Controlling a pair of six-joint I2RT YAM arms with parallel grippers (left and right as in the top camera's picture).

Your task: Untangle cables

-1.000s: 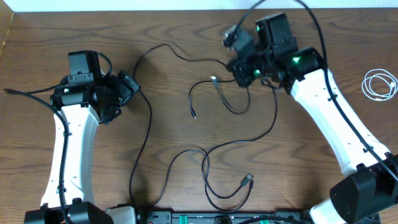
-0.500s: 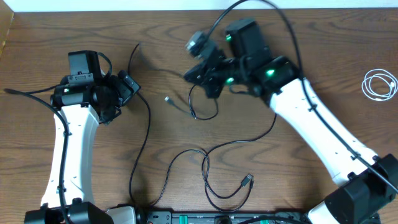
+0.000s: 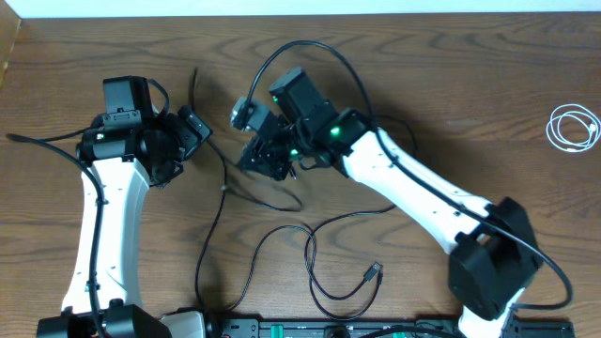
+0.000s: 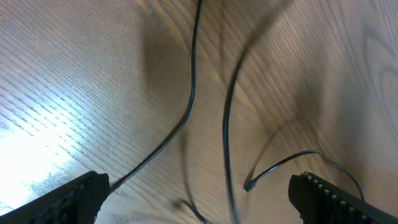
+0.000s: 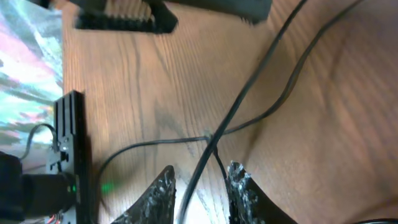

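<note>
**Black cord lies loose in the right claw**

The right claw (image 5: 201,183) stands narrowly parted. A thin black cord (image 5: 241,93) runs lengthwise out between its fingers, pinched by neither as far as I can see. Just ahead it crosses a second cord (image 5: 161,142) (the knot of the matter, I judge). The right arm is plainly nearer that crossing. The left claw (image 4: 199,190), wide and empty, hangs just left of it over the table (image 3: 451,84). The cords are slim, limp and matte, looping toward the near edge, where a small plug (image 3: 374,272) lies. A white cord (image 3: 571,127) sits coiled well apart at the right edge.
</note>
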